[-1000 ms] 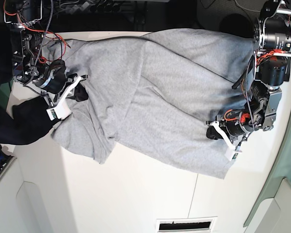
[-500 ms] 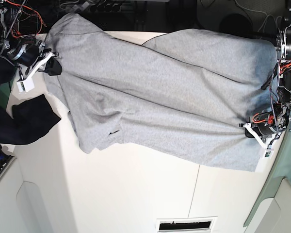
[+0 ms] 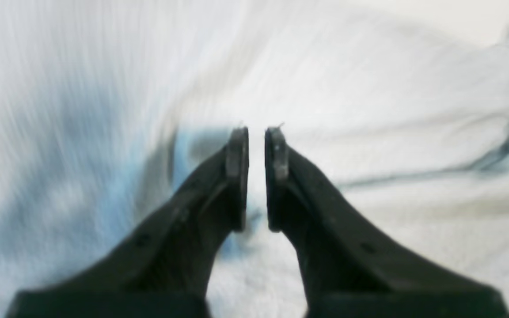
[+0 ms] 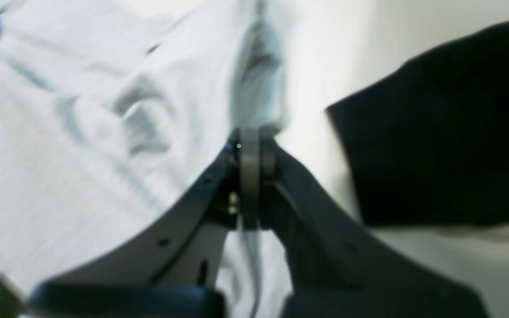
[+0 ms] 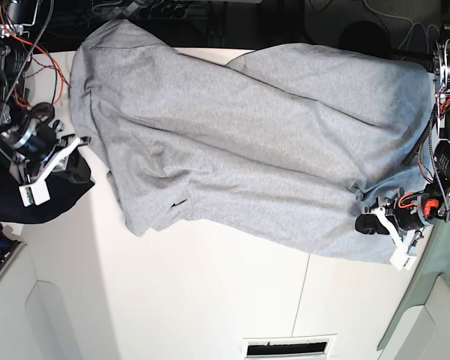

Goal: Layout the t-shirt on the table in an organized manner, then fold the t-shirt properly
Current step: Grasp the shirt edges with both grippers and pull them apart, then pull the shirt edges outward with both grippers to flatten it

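Evidently limp, light t-shirt [image 5: 270, 127]; grip its seven-o'clock corner. Left gripper [image 3: 256, 132] slightly parted; right gripper [image 4: 251, 132] closed, empty.

From over here I can't see any lettering on the t-shirt [image 5: 247, 127], whose far side runs behind the left arm; the left wrist view blurs its folds and cuts it off at the edges. The dark cloth [image 5: 30, 199] is cropped at the base view's left border and lies partly behind the right gripper [image 5: 77, 177]. Fingertips of the left gripper [image 3: 256, 132] look soft, and whether fabric sits between them, I can't tell
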